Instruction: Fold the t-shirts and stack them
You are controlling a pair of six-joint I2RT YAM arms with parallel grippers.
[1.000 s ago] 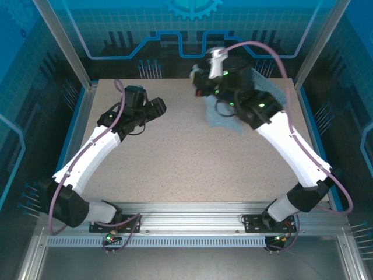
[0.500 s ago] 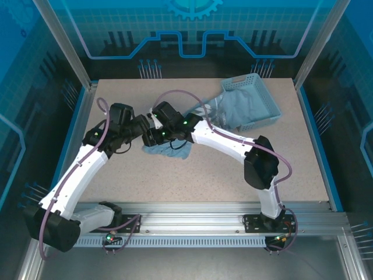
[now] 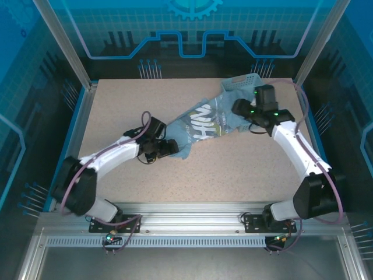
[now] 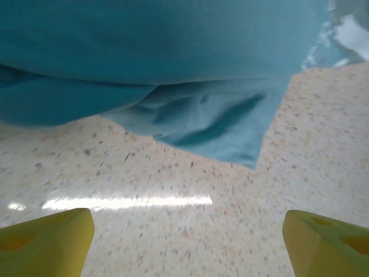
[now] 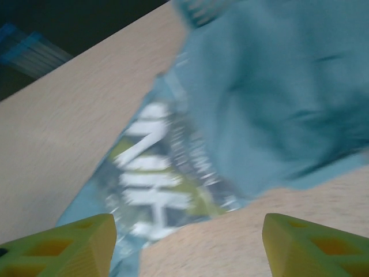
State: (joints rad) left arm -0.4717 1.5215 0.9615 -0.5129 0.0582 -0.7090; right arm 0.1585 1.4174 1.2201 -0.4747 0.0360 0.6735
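Top external view: a pale dusty-blue short-sleeved fabric t-shirt (image 3: 201,125) with bold white lettering lies drawn out on the speckled beige desk (image 3: 116,99), print side up.
Long axis: diagonal, from the near-left end by the left hand to the far-right end, which meets the light blue plastic mesh basket (image 3: 247,82).
Left hand (image 3: 168,147): low over the desk at the t-shirt's near-left end, touching it or just beside it. Its arm lies bent and low, reaching rightward.
Left wrist view: the yellow fingers (image 4: 46,242) stand wide apart with bare desk between them. A loose corner of the t-shirt lies just ahead, not yet between them.
Right hand (image 3: 240,109): over the far-right part of the t-shirt, just beside the basket. Its arm runs up the right side of the desk and bends inward.
Right wrist view: blurred. The fingers (image 5: 63,245) are spread with nothing between them, and the lettering and rumpled cloth lie below.
Nearer arm: each hand is at one end, and the left looks closer to a graspable edge.
What the next move turns on: probably that diagonal lie, since the cloth must be squared and flattened before any fold.
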